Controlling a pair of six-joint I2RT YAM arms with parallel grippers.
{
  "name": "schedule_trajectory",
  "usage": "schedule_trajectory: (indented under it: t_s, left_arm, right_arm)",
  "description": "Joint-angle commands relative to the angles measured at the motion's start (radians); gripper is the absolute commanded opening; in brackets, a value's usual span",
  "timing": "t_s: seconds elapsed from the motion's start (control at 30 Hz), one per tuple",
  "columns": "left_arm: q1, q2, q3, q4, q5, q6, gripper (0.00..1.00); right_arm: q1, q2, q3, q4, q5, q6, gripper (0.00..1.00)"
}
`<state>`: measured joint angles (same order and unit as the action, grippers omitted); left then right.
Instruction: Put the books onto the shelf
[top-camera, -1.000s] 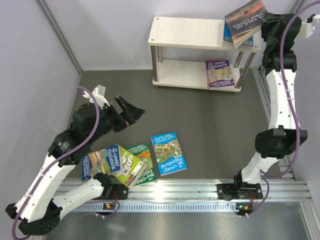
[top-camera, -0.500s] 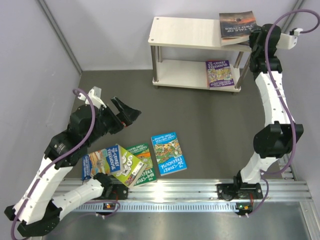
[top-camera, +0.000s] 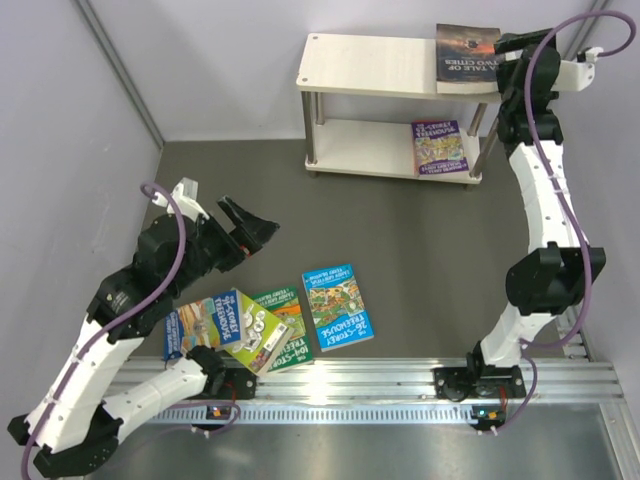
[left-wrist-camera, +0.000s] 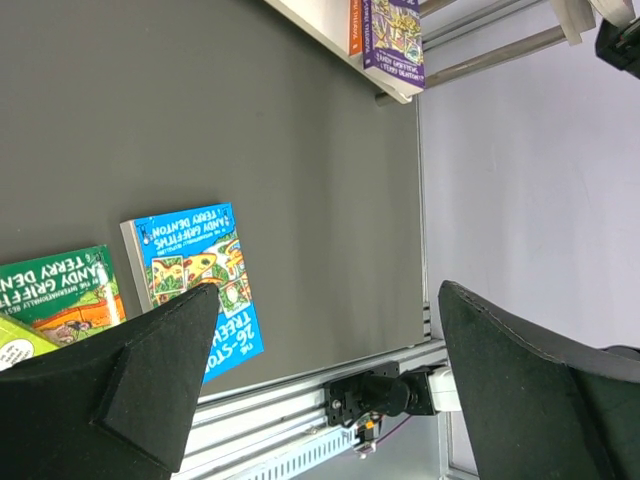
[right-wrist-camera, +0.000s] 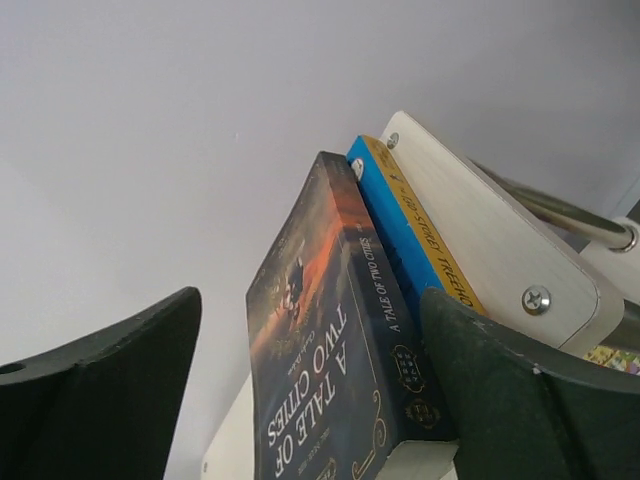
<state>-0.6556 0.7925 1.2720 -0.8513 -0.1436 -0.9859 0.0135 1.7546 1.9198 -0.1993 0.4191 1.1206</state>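
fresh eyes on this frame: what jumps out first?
The dark book lies flat at the right end of the shelf, on its top board and stacked on a blue one. The right gripper is open right beside it. Next come the bright books scattered on the dark mat near the left arm's base, where the left gripper hovers open, holding nothing.

Two arms, left arm (top-camera: 75, 375) and right arm (top-camera: 545, 195): white tubular links between bulky black joint housings, each on a black base (top-camera: 480, 385). A purple cable (top-camera: 181, 255) loops loosely along each arm. End tools, left gripper (left-wrist-camera: 330, 290) and right gripper (right-wrist-camera: 310, 295): matte black, with broad wedge-shaped fingers (left-wrist-camera: 520, 380).
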Motion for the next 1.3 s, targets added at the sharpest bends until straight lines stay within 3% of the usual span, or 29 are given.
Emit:
schedule_trajectory:
  t_s: [0.0, 0.13, 0.3, 0.47, 0.57, 0.67, 0.73, 0.9, 1.03, 1.27]
  left_arm:
    - [0.002, -0.013, -0.011, 0.014, 0.001, -0.011, 0.96]
    - [0.002, -0.013, -0.01, 0.006, 0.006, -0.011, 0.96]
    - [0.002, -0.01, -0.008, -0.017, 0.004, 0.0, 0.97]
    - [0.002, 0.037, -0.028, -0.031, 0.039, 0.036, 0.97]
    - [0.002, 0.097, -0.078, -0.048, 0.079, 0.064, 0.97]
    - [0.002, 0.171, -0.166, -0.017, 0.137, 0.095, 0.97]
    - [0.002, 0.224, -0.244, 0.05, 0.211, 0.11, 0.97]
    - [0.004, 0.388, -0.365, 0.225, 0.315, 0.136, 0.98]
    - [0.002, 0.554, -0.373, 0.314, 0.374, 0.153, 0.98]
    - [-0.006, 0.792, -0.333, 0.402, 0.417, 0.159, 0.95]
  right_arm:
    - [-0.006, -0.01, 0.094, 0.003, 0.036, -0.064, 0.91]
    - [-0.055, -0.033, 0.09, -0.041, 0.052, -0.088, 1.0]
    - [-0.099, -0.093, 0.088, -0.084, 0.082, -0.183, 1.0]
    - [-0.121, -0.246, 0.044, -0.127, 0.102, -0.3, 1.0]
    - [-0.113, -0.39, -0.066, -0.129, 0.025, -0.326, 1.0]
    - [-0.022, -0.548, -0.271, -0.1, -0.069, -0.363, 1.0]
    - [0.141, -0.621, -0.393, -0.084, -0.135, -0.398, 1.0]
    - [0.409, -0.681, -0.779, -0.169, -0.443, -0.348, 1.0]
    - [0.442, -0.646, -1.04, -0.107, -0.629, -0.292, 1.0]
    - [0.473, -0.583, -1.154, -0.157, -0.672, -0.315, 1.0]
